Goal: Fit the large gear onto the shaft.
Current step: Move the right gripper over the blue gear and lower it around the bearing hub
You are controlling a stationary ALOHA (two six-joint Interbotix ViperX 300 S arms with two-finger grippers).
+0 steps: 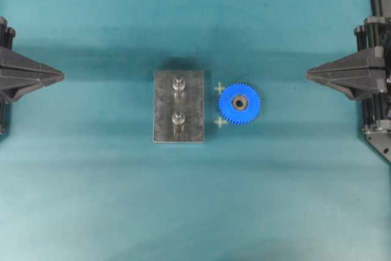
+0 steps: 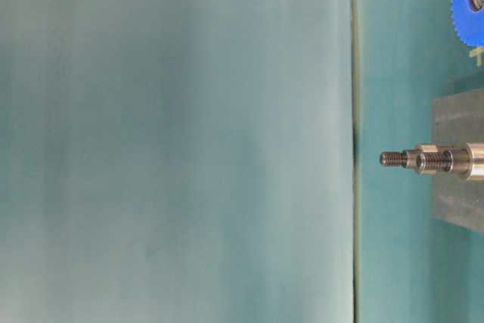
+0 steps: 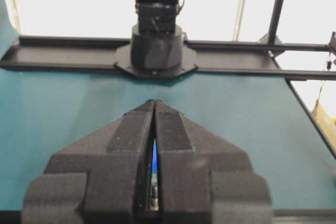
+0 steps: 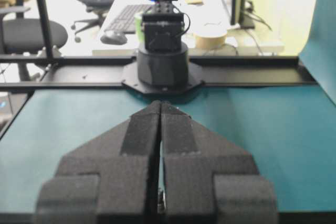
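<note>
large gear (image 1: 239, 103): flat on the surface, right of the plate (image 1: 162, 108), nearer the right pincer (image 1: 309, 74)
right pincer: pressed together, empty
left pincer (image 1: 61, 76): pressed together, empty

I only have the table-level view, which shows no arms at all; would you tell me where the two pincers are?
Observer: Overhead, the left pincer and right pincer sit at opposite table edges, far from the grey rectangular metal plate.
Operator: Are they open?
Observer: No, both wrist views show the fingers pressed together, holding nothing.
Operator: And the gear I see cut off?
Observer: The round bright-blue plastic toothed gear lies flat on the teal mat beside the plate's long edge, apart from it, level with the gap between the two silver metal pegs.
</note>
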